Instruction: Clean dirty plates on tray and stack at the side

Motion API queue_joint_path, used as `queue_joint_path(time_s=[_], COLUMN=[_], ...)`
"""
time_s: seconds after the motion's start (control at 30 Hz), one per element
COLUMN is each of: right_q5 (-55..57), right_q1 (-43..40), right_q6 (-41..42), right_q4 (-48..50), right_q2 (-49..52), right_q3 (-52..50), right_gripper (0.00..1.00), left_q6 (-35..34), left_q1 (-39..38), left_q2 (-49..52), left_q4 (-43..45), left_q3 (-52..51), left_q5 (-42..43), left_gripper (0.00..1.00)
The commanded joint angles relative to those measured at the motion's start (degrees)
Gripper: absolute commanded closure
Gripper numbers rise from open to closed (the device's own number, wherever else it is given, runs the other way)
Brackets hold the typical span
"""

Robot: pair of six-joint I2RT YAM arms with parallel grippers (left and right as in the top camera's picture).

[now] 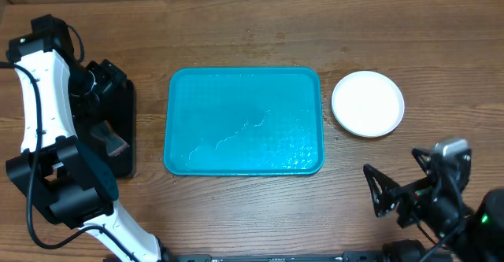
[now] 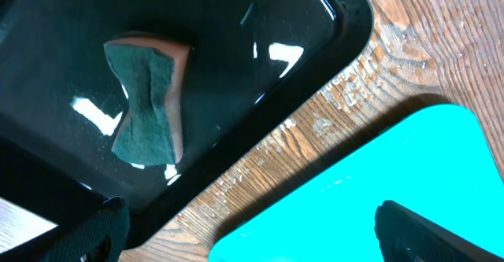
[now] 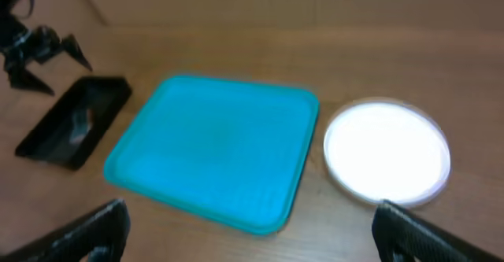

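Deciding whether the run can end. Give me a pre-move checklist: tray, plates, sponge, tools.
1. Tray free of plates: ok.
2. Tray dry: not ok, wet streaks show on it.
3. White plate on the table beside the tray, clean on top: ok.
4. Other plates stacked beneath it: cannot tell.
5. Sponge lying in black tray: ok.
6. Left tool and right tool open, empty: ok.

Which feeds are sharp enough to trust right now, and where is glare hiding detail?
Overhead: sharp, evenly lit, faint wet sheen on the turquoise tray. Left wrist: sharp on the sponge, bright glare patches on the black tray. Right wrist: blurred throughout, the white plate blown out, its surface unreadable.
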Motion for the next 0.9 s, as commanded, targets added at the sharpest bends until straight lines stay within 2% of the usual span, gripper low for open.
queue_joint_path(time_s=[0.0,0.33,0.6,0.87], right_q5=[-0.09,-0.26,1.09,5.99], right_q1=[-0.07,-0.04,-0.07,-0.07], right_q6=[-0.11,0.07,0.09,0.09], right_q4=[8.17,35.65,53.13,63.78], right_q2=[-9.16,-27.78,-27.80,-27.80], right_q3=[-12.46,-42.77,-52.94,-59.71], right_gripper=[0.00,0.00,0.00,0.00], left_q6=[-0.74,-0.74,-0.74,-0.74], left_q1=[-0.39,-0.39,-0.39,-0.39], left_q2=[-0.76,-0.76,-0.76,-0.76], left_q4=[0.11,0.11,0.11,0.11], left_q3=[0.92,0.92,0.92,0.92], left_q5=[0.15,0.15,0.15,0.15], left_gripper=[0.00,0.00,0.00,0.00])
